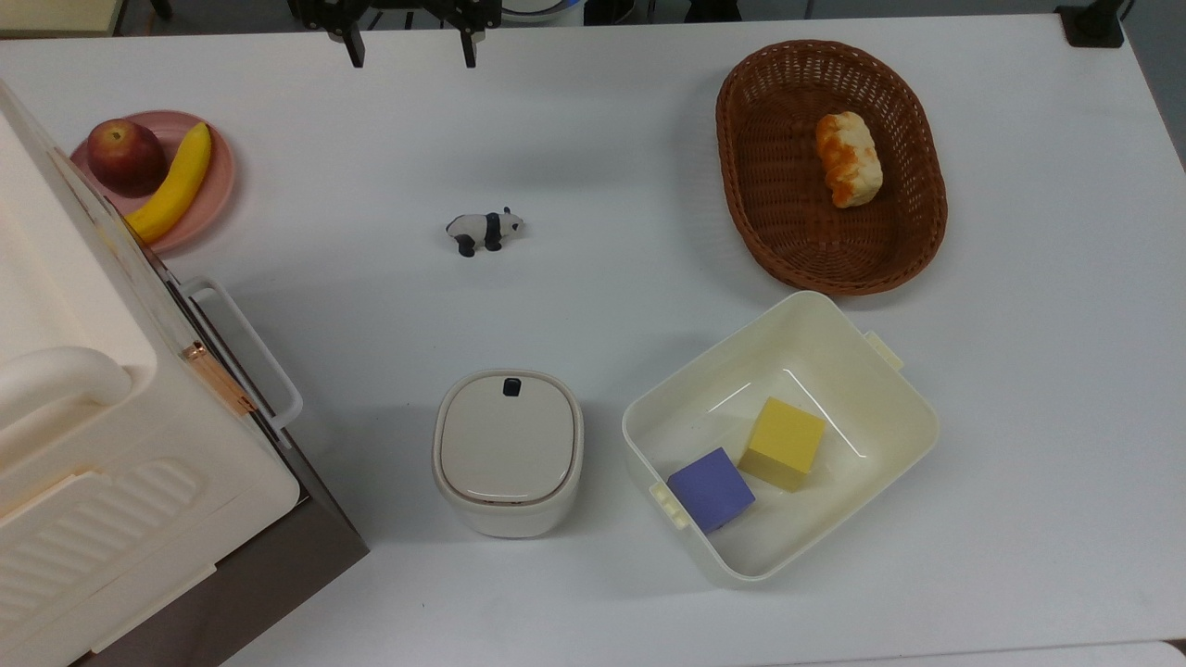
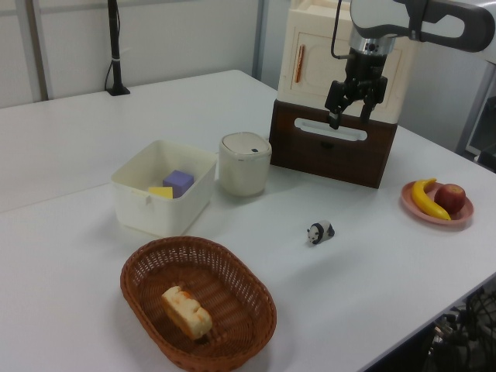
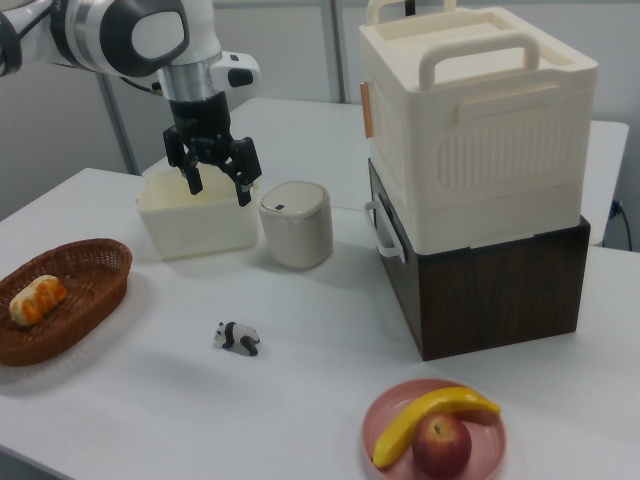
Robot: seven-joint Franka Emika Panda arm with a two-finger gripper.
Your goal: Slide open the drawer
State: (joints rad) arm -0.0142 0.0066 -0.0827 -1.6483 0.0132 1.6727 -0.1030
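The drawer (image 2: 333, 153) is the dark brown front at the base of the stacked boxes, with a white loop handle (image 1: 248, 357) sticking out toward the table's middle. Its front (image 3: 392, 262) sits flush with the brown cabinet. My gripper (image 1: 411, 54) hangs open and empty at the top view's upper edge, far from the handle. In the right view the gripper (image 3: 217, 190) hovers above the table to the right view's left of the handle (image 3: 385, 232). In the left view the gripper (image 2: 349, 118) overlaps the drawer front's upper part.
A big cream ribbed box (image 3: 480, 120) sits on the brown cabinet. On the table are a pink plate (image 1: 215, 190) with apple and banana, a panda figurine (image 1: 485, 231), a lidded cream canister (image 1: 508, 451), a cream tub (image 1: 889, 384) holding two cubes, and a wicker basket (image 1: 788, 232) with bread.
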